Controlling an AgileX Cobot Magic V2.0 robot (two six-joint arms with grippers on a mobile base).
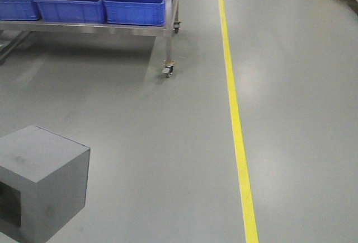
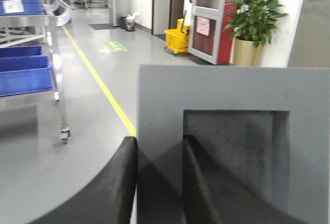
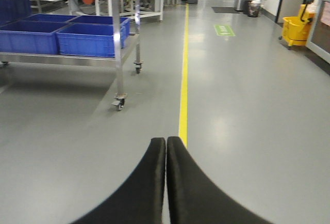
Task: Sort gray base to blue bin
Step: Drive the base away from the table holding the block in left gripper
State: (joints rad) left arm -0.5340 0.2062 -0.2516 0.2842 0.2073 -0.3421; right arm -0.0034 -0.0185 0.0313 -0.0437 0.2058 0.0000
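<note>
Premises: an indoor hall with a smooth gray floor (image 1: pixel 140 120) and a yellow line (image 1: pixel 238 125) painted along it, running away from the robot. Nearest item is the gray base (image 1: pixel 45 187), which rests on no surface. It is carried in the left gripper (image 2: pixel 159 141), and the front view shows it low on the robot's left, apparently clear of the floor. The left wrist view shows the manner of hold: one dark finger lies against the block's outer side face and the other sits inside the pocket, so the wall between them is clamped. The block is matte gray and box-shaped with sharp, straight edges, and its square recess is somewhat darker within. No damage is noted. The right gripper (image 3: pixel 166 140) is closed on nothing, its two fingers pressed together over bare floor. Well beyond stands a wheeled steel trolley (image 1: pixel 84 27), with one caster (image 1: pixel 167 70) visible under its near right leg. Its shelf carries several open tubs, and the nearest blue bin (image 1: pixel 136 5) sits at the shelf's right-hand corner. Which tub is the intended one cannot be told. Assessment: pickup is done. Travel to the trolley and release into a bin are outstanding, so the task stands roughly at its midpoint.
</note>
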